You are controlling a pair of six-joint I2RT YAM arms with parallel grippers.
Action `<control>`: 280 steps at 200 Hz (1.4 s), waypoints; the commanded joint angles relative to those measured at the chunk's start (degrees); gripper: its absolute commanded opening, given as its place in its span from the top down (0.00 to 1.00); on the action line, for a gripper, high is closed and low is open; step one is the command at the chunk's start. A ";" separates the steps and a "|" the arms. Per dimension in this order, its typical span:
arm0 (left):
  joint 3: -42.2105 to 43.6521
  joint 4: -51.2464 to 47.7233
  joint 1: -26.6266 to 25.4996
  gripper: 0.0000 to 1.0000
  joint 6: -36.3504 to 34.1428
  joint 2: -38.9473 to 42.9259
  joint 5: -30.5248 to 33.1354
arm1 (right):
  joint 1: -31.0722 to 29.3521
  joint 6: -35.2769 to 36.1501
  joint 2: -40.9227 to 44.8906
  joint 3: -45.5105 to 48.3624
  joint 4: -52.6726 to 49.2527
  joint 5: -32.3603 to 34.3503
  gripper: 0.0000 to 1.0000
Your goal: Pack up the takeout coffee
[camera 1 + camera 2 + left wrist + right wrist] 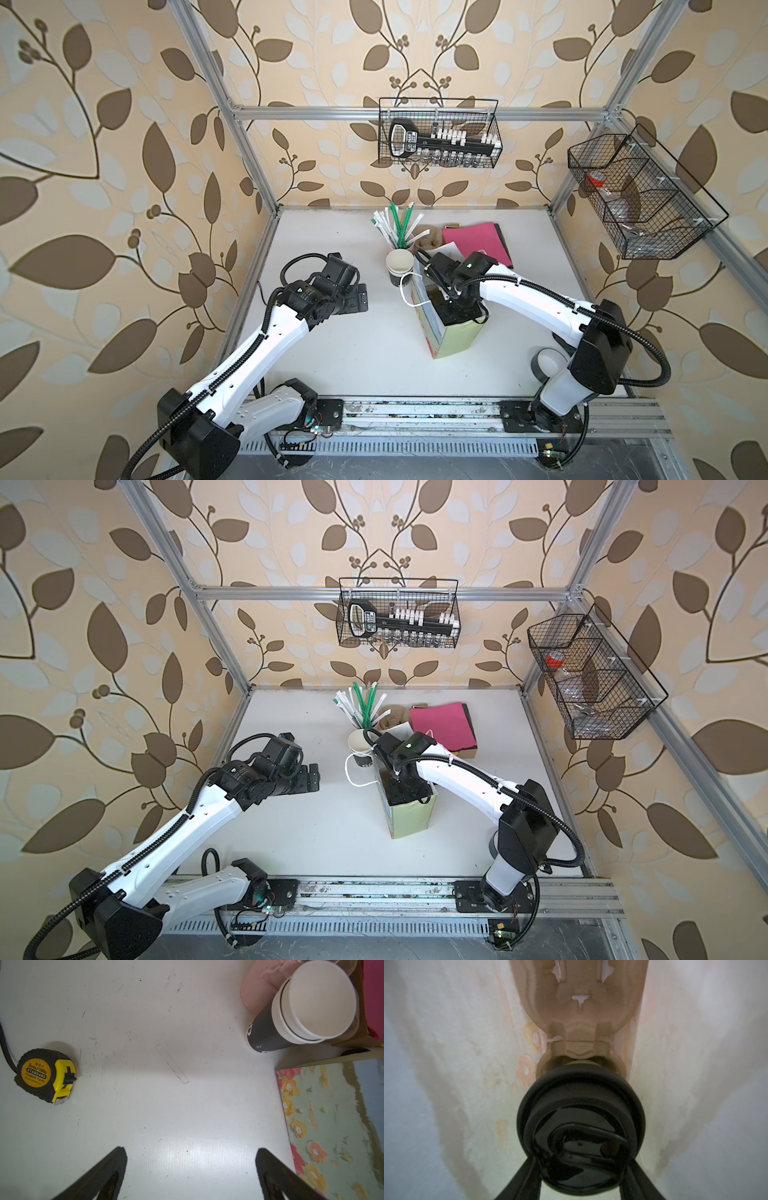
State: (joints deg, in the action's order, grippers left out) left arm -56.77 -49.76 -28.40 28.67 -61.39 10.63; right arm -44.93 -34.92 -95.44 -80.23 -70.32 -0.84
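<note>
Standing on a white bench (353, 365) walled by leaf-print wallpaper (124, 166), one floral bag (457, 340) holds the takeout coffee (581, 1132), pinched by the right jaws; left jaws spread. Two wire baskets (440, 164) hang.

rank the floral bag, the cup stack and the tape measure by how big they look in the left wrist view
1. floral bag, though the frame edge cuts it off
2. cup stack
3. tape measure
The bag looks closest to the camera, which inflates it.

Bare table (166, 1105) lies open ahead of the left hand (190, 1148), until the stacked cups (311, 1005) and paper bag (332, 1118).
</note>
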 commanded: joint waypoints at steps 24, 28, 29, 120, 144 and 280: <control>-1.15 -0.47 0.54 0.01 -0.63 0.14 -0.09 | -0.13 0.17 -7.75 6.96 5.35 -1.33 0.60; -1.15 -0.46 0.54 0.01 -0.63 0.20 -0.04 | -0.16 0.03 -7.81 7.13 5.45 -1.28 0.60; -1.15 -0.49 0.54 0.01 -0.63 0.21 -0.06 | -0.16 0.03 -7.82 7.16 5.46 -1.27 0.60; -1.15 -0.43 0.58 0.01 -0.63 0.30 -0.26 | -0.34 0.07 -9.84 8.77 7.13 -1.41 0.59; -1.15 -0.43 0.54 0.01 -0.68 0.39 -0.26 | -0.34 0.02 -10.34 8.77 7.13 -1.17 0.59; -1.06 -0.43 0.54 0.01 -0.72 0.49 -0.53 | 0.02 1.24 -10.44 4.79 2.90 -0.04 0.37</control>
State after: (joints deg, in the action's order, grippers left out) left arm -56.77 -49.76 -28.40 28.64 -61.39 10.39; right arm -44.99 -34.54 -96.95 -80.40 -71.33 -1.50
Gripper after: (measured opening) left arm 0.989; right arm 0.610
